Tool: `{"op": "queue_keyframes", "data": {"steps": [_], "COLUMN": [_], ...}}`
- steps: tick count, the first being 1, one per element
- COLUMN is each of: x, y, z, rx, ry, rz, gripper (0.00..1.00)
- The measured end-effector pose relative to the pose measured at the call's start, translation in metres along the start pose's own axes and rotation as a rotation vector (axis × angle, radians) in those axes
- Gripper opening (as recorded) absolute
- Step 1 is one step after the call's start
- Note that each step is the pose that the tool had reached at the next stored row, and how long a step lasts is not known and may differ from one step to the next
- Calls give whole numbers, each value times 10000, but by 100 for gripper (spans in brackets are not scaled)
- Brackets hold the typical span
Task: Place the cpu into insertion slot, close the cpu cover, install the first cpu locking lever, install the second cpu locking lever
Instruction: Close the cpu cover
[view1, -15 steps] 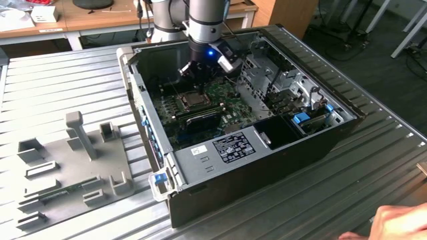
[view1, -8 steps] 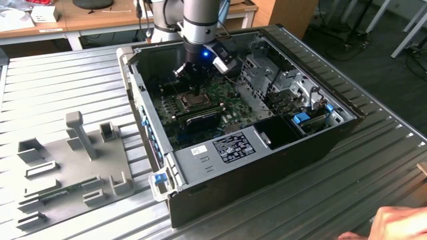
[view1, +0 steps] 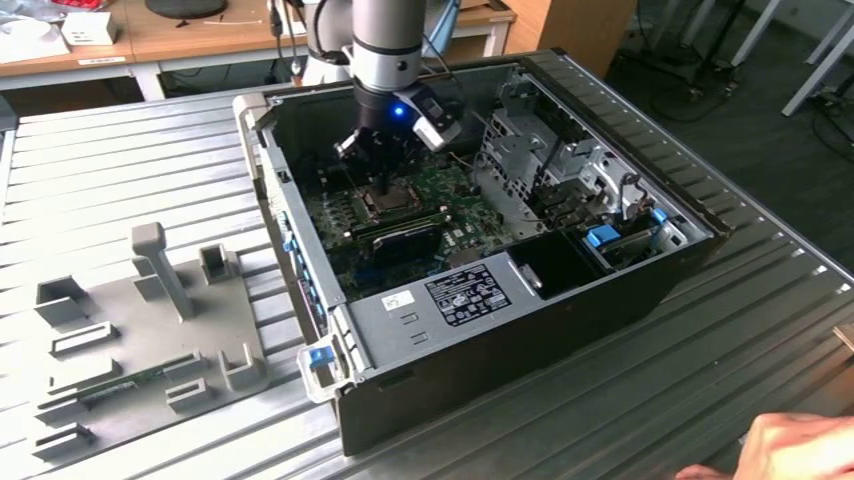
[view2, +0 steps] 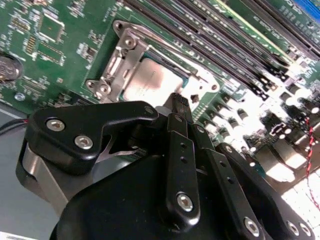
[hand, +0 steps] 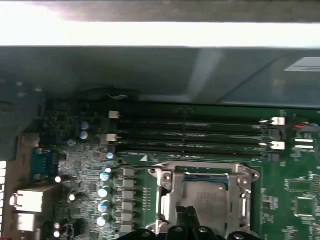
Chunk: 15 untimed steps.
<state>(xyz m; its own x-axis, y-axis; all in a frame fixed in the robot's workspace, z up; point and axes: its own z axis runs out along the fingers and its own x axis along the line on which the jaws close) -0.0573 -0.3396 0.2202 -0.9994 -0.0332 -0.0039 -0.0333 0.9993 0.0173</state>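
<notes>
At the near edge of the ribbed metal table (view1: 694, 400), towards the exterior view's right, part of a person's hand (view1: 798, 448) is seen. At the exterior view's left, a grey fixture tray (view1: 147, 330) with upright posts is laid on the table, well apart from the hand. Between them, and farther back, an open computer case (view1: 507, 340) is set with its side panel off. A green circuit board (view1: 461, 215) is mounted on the floor of the case.

On the board, long black memory slots (hand: 190, 132) are ranged just beside the insertion slot (view1: 404, 210). The cpu (view2: 150, 80) is seated in that slot, and its dull grey top is shown through the window of the cpu cover (view2: 122, 60). The cover is laid down flat around the chip.

The pincer (view2: 180, 100) is held just above the near edge of the cover, in both wrist views. Its black fingers (hand: 184, 216) are drawn close together, and nothing is gripped between them. Whether the tips are touching the metal cannot be told.

Above it, the grey arm (view1: 394, 50) is lowered steeply into the case. At the far side, wooden desks (view1: 200, 35) are seen beyond the table.
</notes>
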Motion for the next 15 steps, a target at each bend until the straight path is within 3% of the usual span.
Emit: {"op": "queue_keyframes", "data": {"steps": [15], "x": [34], "y": [1], "z": [28], "rx": [3], "ry": [-6], "rz": [-1], "gripper": [11]}}
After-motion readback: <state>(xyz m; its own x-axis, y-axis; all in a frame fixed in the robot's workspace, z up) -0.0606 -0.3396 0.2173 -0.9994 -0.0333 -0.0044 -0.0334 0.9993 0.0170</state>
